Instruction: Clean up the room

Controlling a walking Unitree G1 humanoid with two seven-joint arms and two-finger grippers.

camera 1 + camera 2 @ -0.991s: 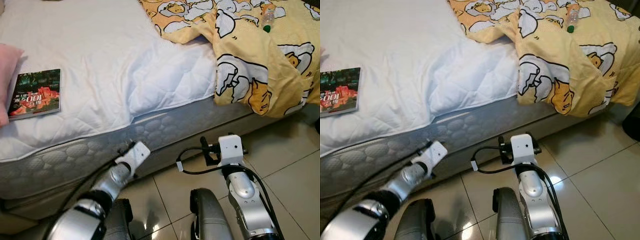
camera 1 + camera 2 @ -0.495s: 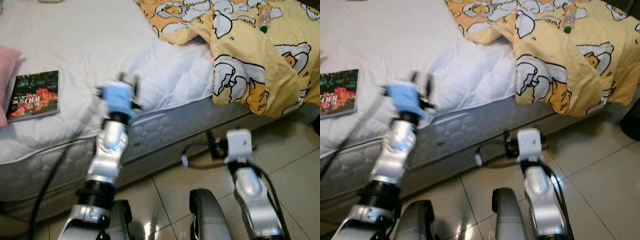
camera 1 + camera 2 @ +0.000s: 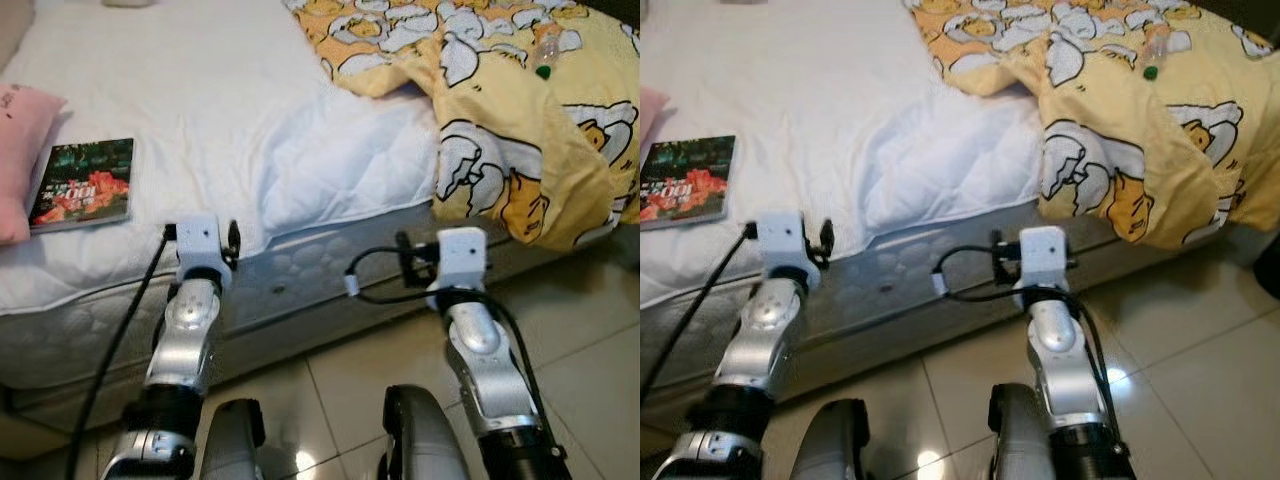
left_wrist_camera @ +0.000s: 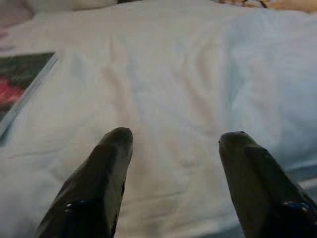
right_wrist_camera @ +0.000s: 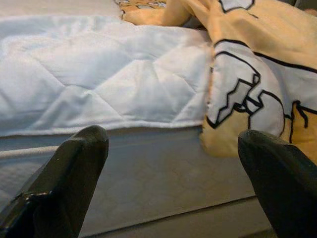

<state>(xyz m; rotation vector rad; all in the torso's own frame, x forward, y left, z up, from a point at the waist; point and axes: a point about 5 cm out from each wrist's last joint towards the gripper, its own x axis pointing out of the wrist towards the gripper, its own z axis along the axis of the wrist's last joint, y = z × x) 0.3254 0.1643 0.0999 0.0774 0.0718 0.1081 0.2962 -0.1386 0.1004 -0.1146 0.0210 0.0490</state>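
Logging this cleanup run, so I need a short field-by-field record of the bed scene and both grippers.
surface: bed with white mattress pad
book: flat on the pad, robot's left side
pillow: pink, touching the book's outer edge
blanket: yellow cartoon print, bunched on the right, draping over the bed edge
bottle: clear, green cap, lying on the blanket
left gripper: jaws open, empty, over the pad
right gripper: jaws open, empty, facing the bed's side

book (image 3: 82,184) on bed (image 3: 220,130) | blanket (image 3: 500,110) right | bottle (image 3: 546,56) on blanket

Quilted white cloth mattress pad (image 3: 250,130), soft printed yellow blanket (image 3: 520,130), glossy paper book cover (image 3: 84,183), shiny floor tiles (image 3: 590,340), brushed silver metal arms, matt black fingers (image 4: 94,193).
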